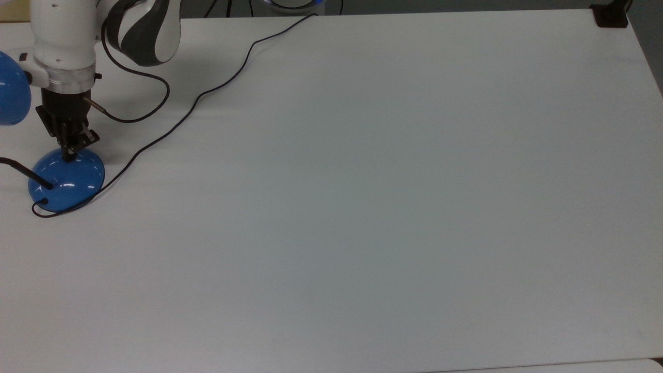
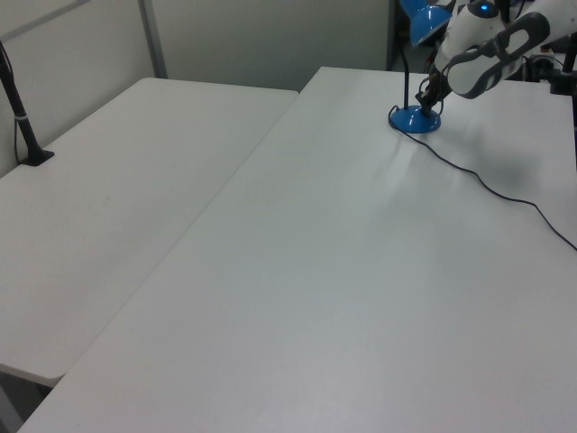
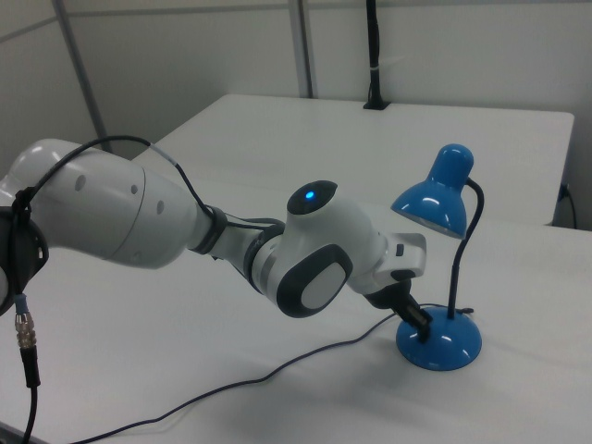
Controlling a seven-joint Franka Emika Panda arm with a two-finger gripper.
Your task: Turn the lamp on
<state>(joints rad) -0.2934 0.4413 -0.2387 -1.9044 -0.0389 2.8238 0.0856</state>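
The lamp stands at the top view's far left, with its glossy blue dome base (image 1: pixel 66 180) on the white table (image 1: pixel 362 207). Its thin black gooseneck (image 3: pixel 467 250) rises to the blue shade (image 3: pixel 433 199). My gripper (image 1: pixel 68 153) points down with its fingers shut together, and the tip touches the top of the base on the side facing the arm. The right view has the same tip (image 3: pixel 421 326) pressed against the base (image 3: pixel 440 344). In the left view the gripper (image 2: pixel 424 101) sits over the base (image 2: pixel 416 119) at the far end of the table.
The lamp's black cord (image 1: pixel 207 90) snakes from the base across the table to its far edge. A cable loop (image 1: pixel 150 77) hangs from my wrist. A black clamp (image 1: pixel 610 15) sits on the top view's upper right corner. A second white table (image 2: pixel 108 198) adjoins.
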